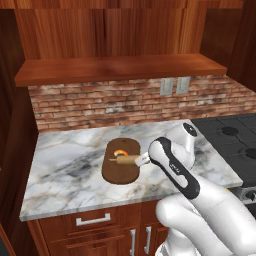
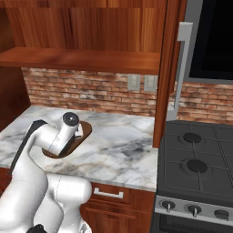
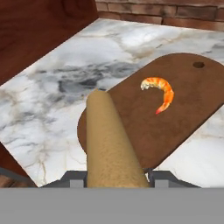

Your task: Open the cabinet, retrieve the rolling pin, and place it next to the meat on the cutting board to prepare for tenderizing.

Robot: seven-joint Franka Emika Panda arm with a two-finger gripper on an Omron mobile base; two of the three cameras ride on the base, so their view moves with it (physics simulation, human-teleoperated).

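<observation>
The rolling pin (image 3: 111, 144) is clamped in the gripper (image 3: 114, 178) over the cutting board (image 3: 183, 118); lowering beside the meat (image 3: 159, 90), frame centre-right, is needed.

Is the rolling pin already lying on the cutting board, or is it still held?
Still held: the end effector grips the rolling pin above the cutting board, beside the meat.

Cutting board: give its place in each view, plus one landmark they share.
Left base view: cutting board at centre, on the marble worktop, ahead of the arm.
Right base view: board at lower left, mostly behind the arm, its edge showing.
Hand view: board at centre right.
Shared landmark: brick backsplash.
</observation>
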